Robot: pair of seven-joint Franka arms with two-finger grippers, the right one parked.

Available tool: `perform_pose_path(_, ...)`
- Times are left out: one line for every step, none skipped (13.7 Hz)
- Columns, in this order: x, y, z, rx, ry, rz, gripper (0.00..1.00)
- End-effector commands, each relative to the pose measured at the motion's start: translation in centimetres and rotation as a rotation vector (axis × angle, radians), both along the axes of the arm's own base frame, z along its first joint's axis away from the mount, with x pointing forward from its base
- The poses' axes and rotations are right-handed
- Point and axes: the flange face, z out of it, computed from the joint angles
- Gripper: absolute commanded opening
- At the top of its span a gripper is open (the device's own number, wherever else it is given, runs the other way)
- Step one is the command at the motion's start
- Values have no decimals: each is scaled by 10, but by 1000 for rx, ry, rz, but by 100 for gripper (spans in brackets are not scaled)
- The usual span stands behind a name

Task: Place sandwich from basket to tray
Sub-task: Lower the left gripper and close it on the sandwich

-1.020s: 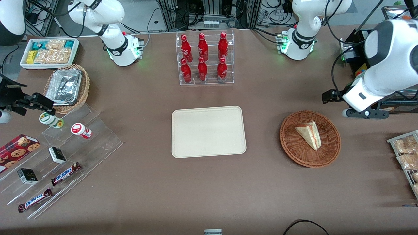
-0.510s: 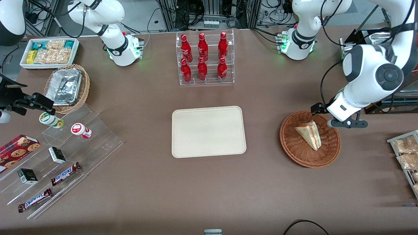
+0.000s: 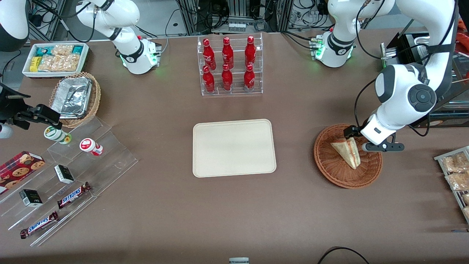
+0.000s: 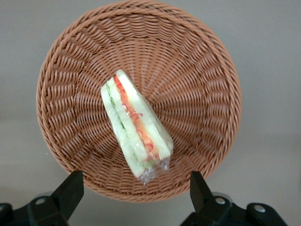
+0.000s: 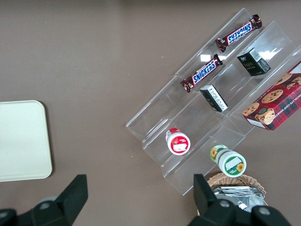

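**Claw now over basket, spread wide**

Versus 0.5 s earlier: claw [image 4: 135, 190] has moved down toward the basket [image 3: 331, 167]. Fingers [image 4: 70, 187] apart, gripping nothing. One sandwich, lying in the one basket. One tray [image 3: 233, 147] mid-table [image 3: 234, 212], bare. Six red bottles [image 3: 227, 65] in the rack.
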Motion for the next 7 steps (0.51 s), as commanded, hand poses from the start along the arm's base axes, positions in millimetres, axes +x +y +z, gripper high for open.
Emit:
perform_pose_path(4,-5,-11,6,-22,168,100)
perform_pose_path(5,-6,-17,9,-20,245,100)
perform_pose_path(6,-8,-22,14,-16,325,100)
perform_pose_path(6,-11,-23,14,-21,365,100)
perform_pose_path(3,-11,-26,16,-17,399,100)
perform_pose_path(2,-10,-27,19,-15,452,100)
perform_pose_path(3,-11,-27,17,-22,473,100)
